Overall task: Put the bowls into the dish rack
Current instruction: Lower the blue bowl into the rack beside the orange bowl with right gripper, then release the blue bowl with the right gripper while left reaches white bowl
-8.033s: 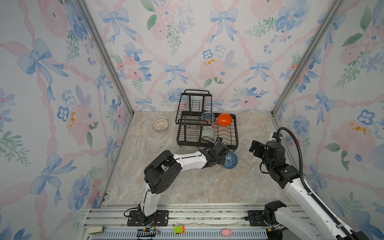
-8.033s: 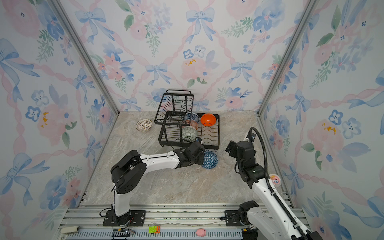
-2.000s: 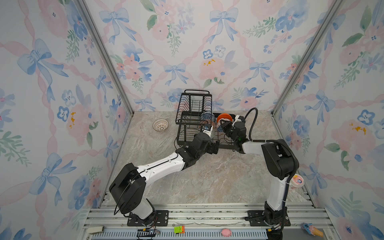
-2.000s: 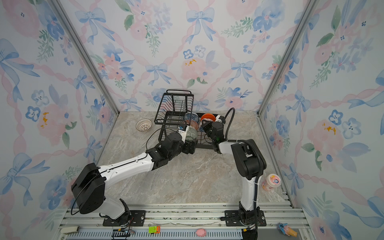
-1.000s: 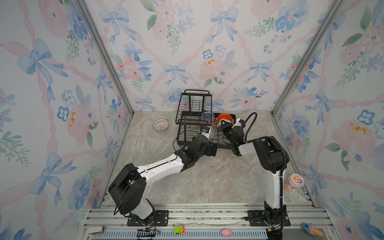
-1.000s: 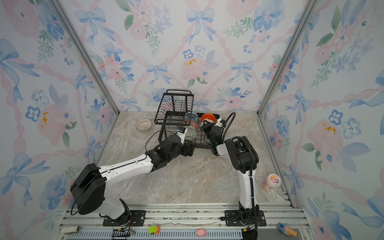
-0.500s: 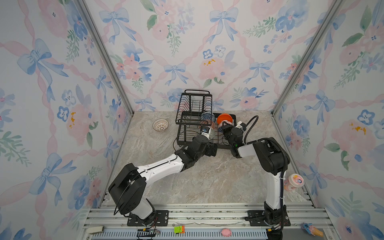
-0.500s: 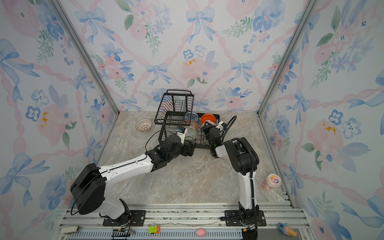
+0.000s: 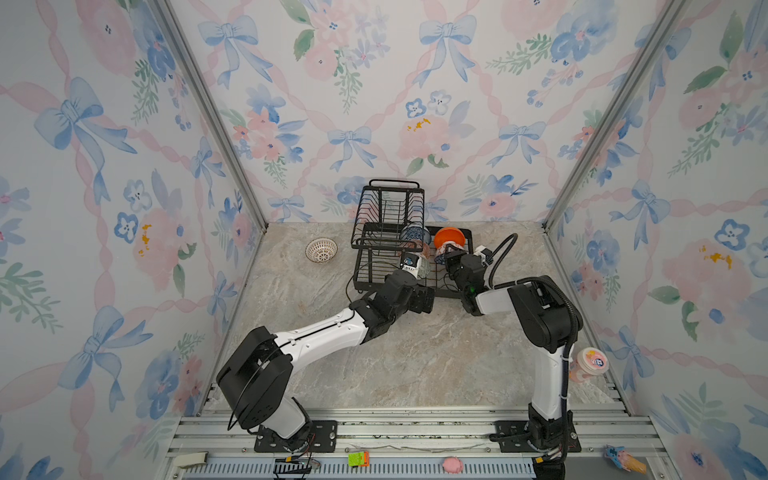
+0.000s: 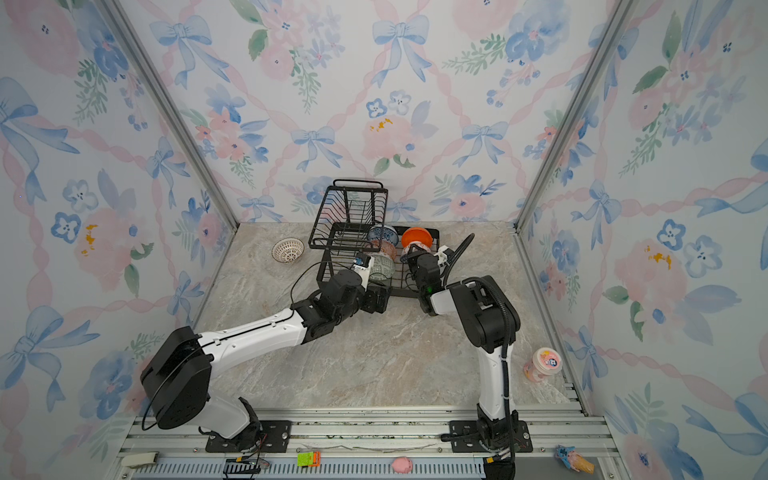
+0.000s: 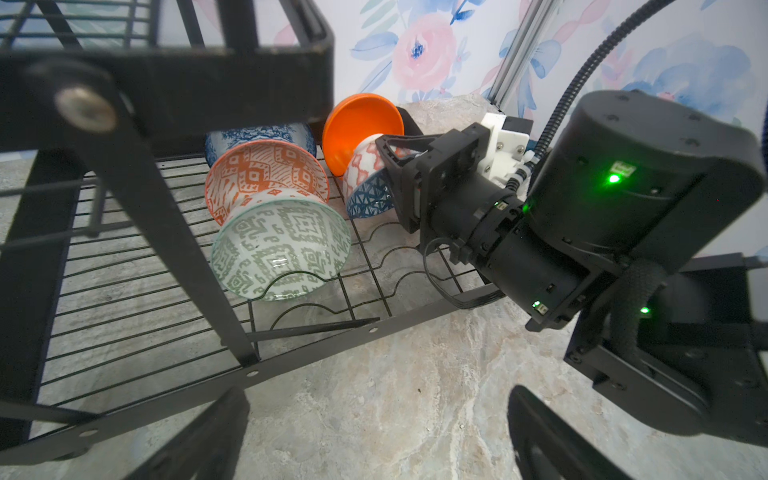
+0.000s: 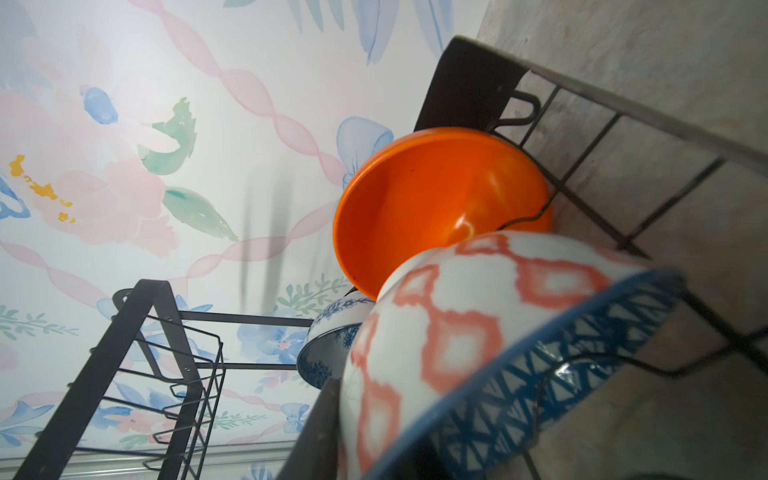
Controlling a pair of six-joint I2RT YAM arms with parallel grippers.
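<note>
Straddling dk-blue bowl (image 11: 368, 195) rim, R fingers (image 12: 309, 436) slightly apart; L fingers (image 11: 199, 440) wide.

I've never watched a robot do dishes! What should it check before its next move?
1. Dark blue bowl resting in the dish rack: ok.
2. Right gripper free of that bowl: cannot tell.
3. Left gripper open and empty: ok.
4. White lattice bowl loaded: not ok, it sits on the table beside the rack.
</note>
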